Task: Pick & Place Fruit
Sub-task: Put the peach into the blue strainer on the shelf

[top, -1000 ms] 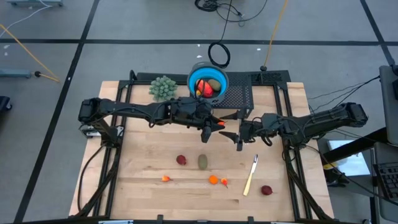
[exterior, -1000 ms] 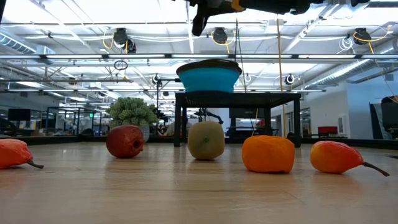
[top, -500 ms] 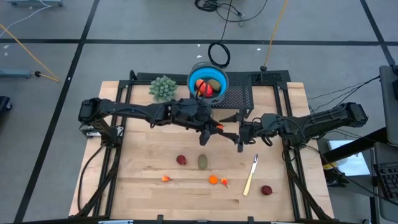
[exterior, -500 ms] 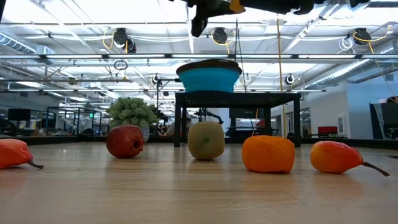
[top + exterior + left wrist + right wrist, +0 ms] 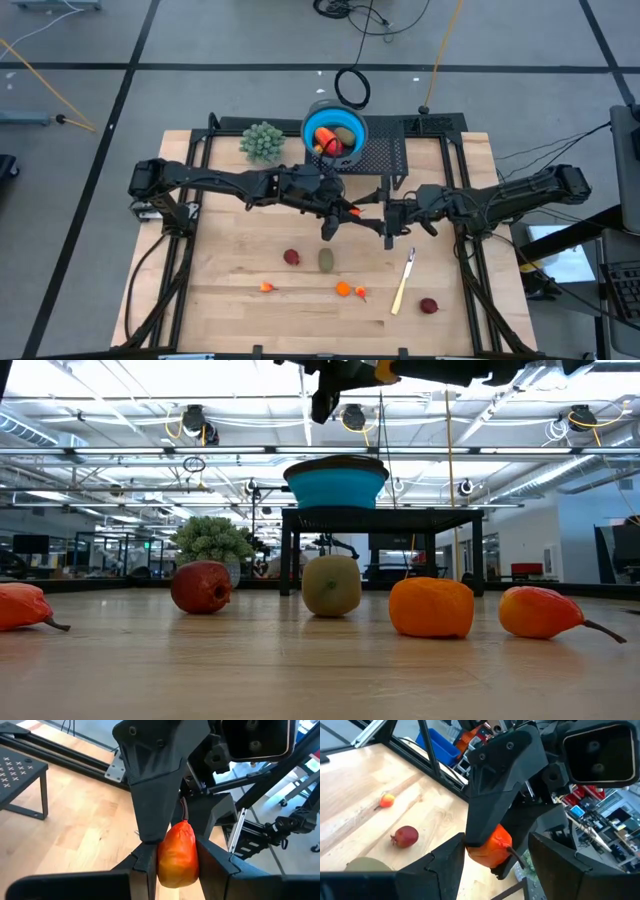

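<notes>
Red-orange fruit (image 5: 177, 855), held mid-air above table centre, is clamped in left gripper (image 5: 174, 865) w/ right gripper (image 5: 490, 852) jaws apart around it: prob. light, smooth, slippery, so grab its thick middle.

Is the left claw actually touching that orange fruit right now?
Touching. The left wrist view shows the left claw with its fingers pressed against both sides of the orange fruit, no gap showing.

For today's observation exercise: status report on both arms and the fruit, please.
Left gripper shut on small orange toy fruit, mid-table. Right gripper open around same fruit, fingers closing. Handover under way; nothing blocking.
</notes>
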